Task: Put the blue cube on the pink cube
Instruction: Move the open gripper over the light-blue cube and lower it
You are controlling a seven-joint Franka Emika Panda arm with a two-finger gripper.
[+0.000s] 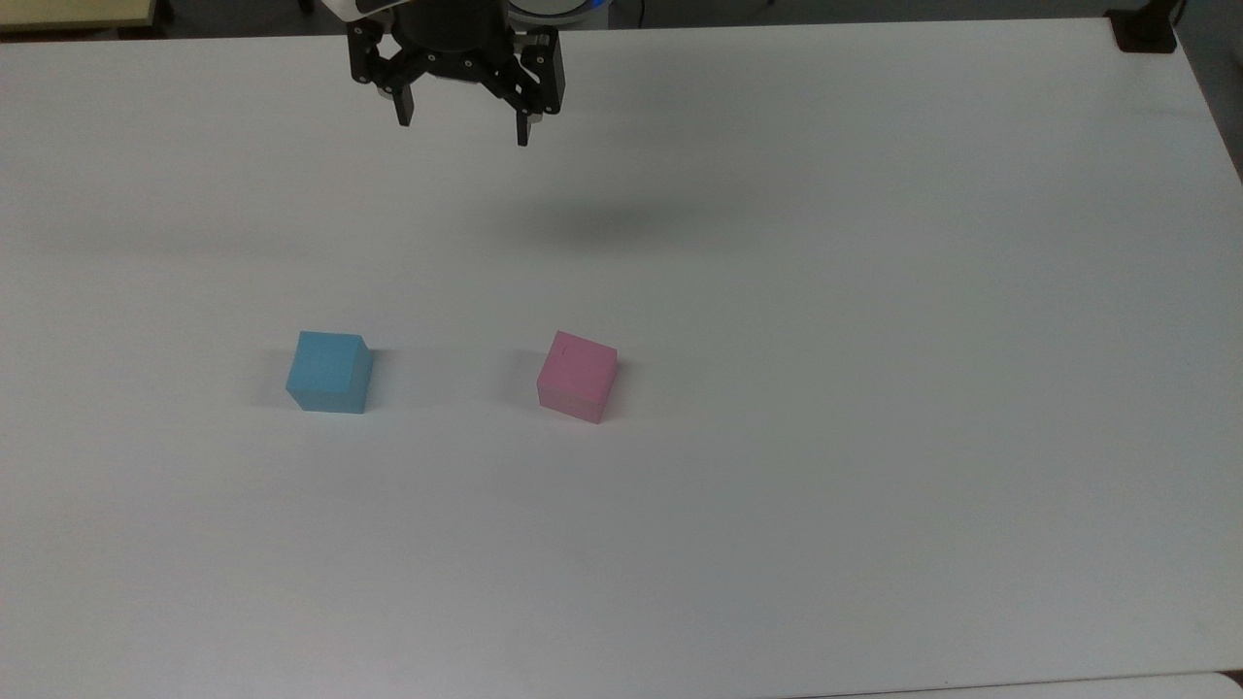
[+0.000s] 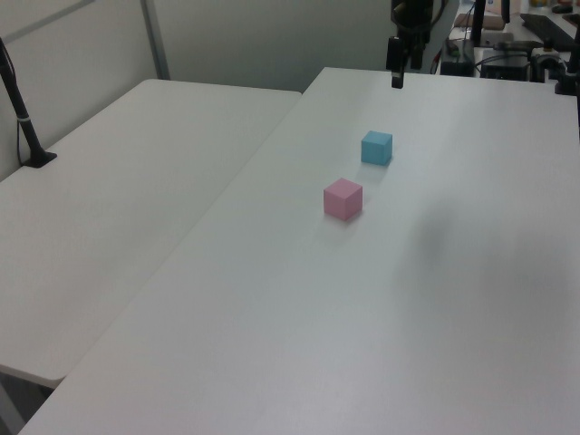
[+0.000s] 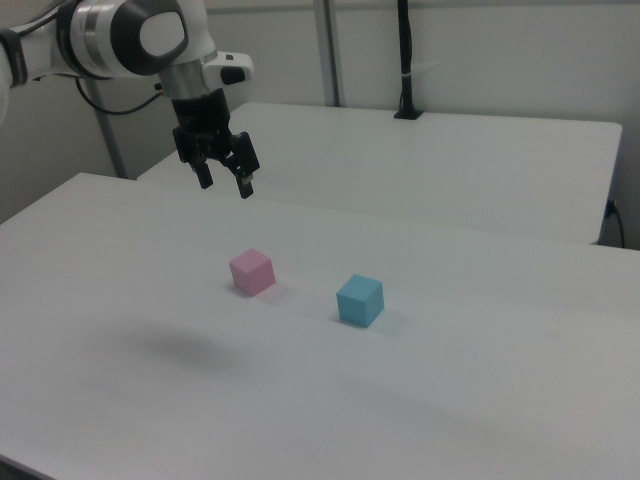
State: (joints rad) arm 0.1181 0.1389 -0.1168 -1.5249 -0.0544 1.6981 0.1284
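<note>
Top view: the light blue cube (image 1: 329,373) rests on the white desk (image 1: 874,388), left of the pink cube (image 1: 577,377); the gripper (image 1: 462,123) hangs released, far. Right view: the blue cube (image 3: 359,300) lies right of the pink cube (image 3: 251,271), apart.

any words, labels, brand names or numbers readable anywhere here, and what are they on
None can be read.
The pink cube has a tiny dark mark on its top face, too small to read as a letter or number.
The blue cube has plain faces.
The gripper and the white table show no legible label.
</note>
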